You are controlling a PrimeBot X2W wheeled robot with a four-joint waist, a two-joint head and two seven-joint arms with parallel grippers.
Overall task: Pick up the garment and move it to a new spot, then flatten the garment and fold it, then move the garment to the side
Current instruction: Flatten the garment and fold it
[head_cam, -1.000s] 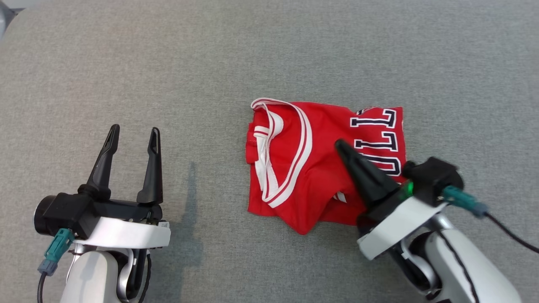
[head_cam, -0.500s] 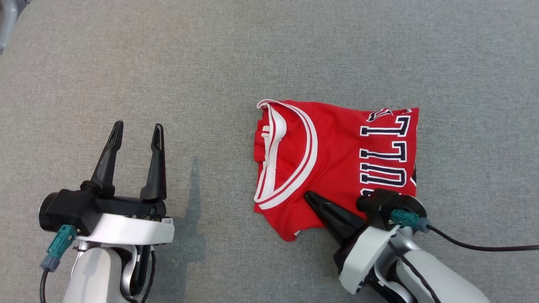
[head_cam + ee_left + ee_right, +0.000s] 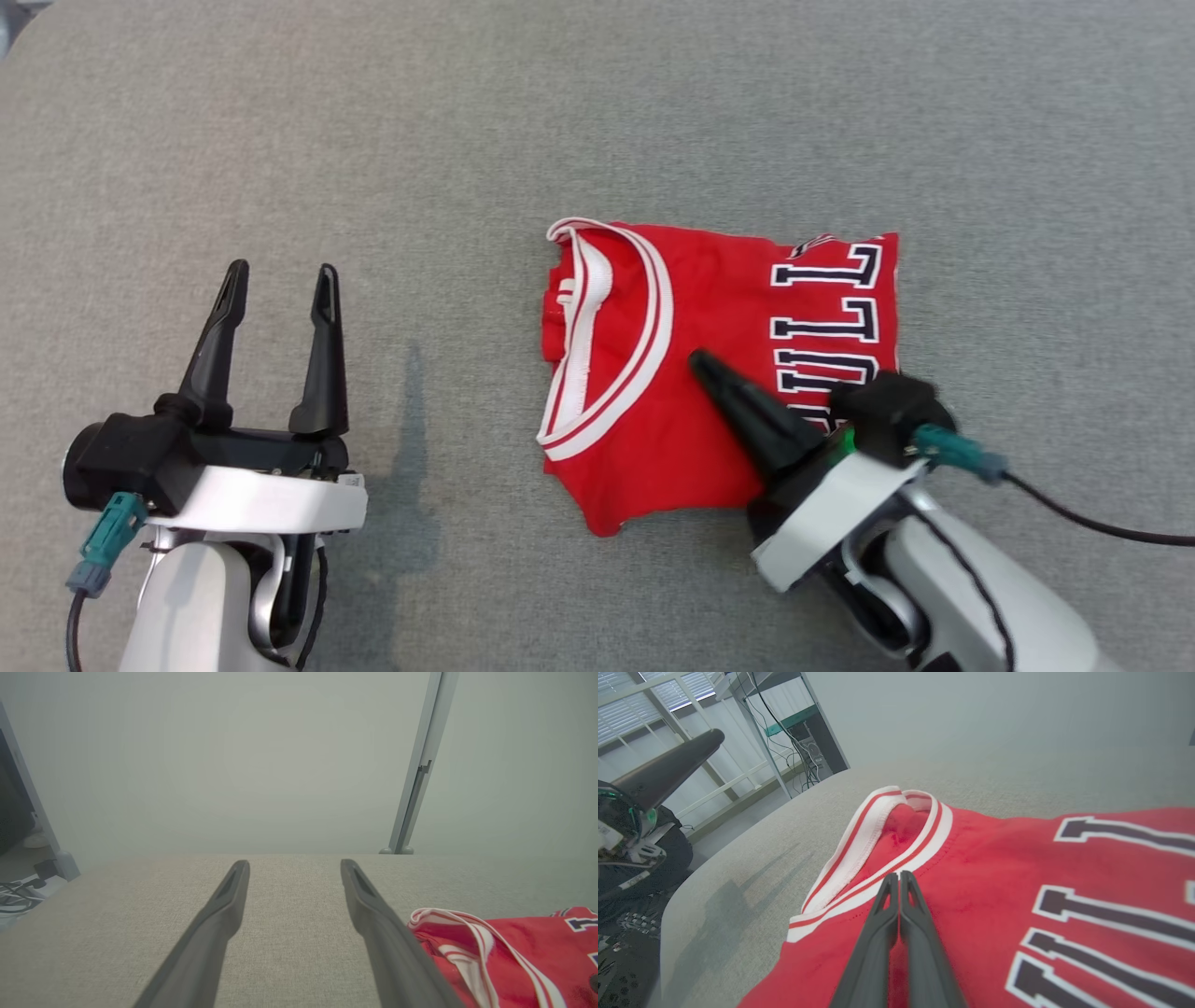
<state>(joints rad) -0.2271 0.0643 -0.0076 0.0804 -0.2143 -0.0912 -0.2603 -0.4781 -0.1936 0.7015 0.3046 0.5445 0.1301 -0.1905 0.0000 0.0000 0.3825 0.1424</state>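
Right gripper (image 3: 702,362) is clenched, fingers pressed together w/ no cloth between them (the wrist view shows that plainly). It lies low over the garment (image 3: 719,299), tip aimed at its white-and-red trim (image 3: 665,317); whether it touches the fabric I can't tell. Left gripper (image 3: 280,278) stands spread & empty, well apart from the garment on its trim side. Garment is a red jersey folded to a rough rectangle, resting on the grey surface (image 3: 467,140), w/ its lettering (image 3: 826,327) at the end away from the trim. Handling, as a guess: light, thin, limp knit, prob. a bit slick, not fragile; it would sag & come unfolded if lifted by one point. Best hold looks like the doubled edges, trim side & lettering end, one gripper each, pinching all layers; a push at one edge alone would likely bunch it
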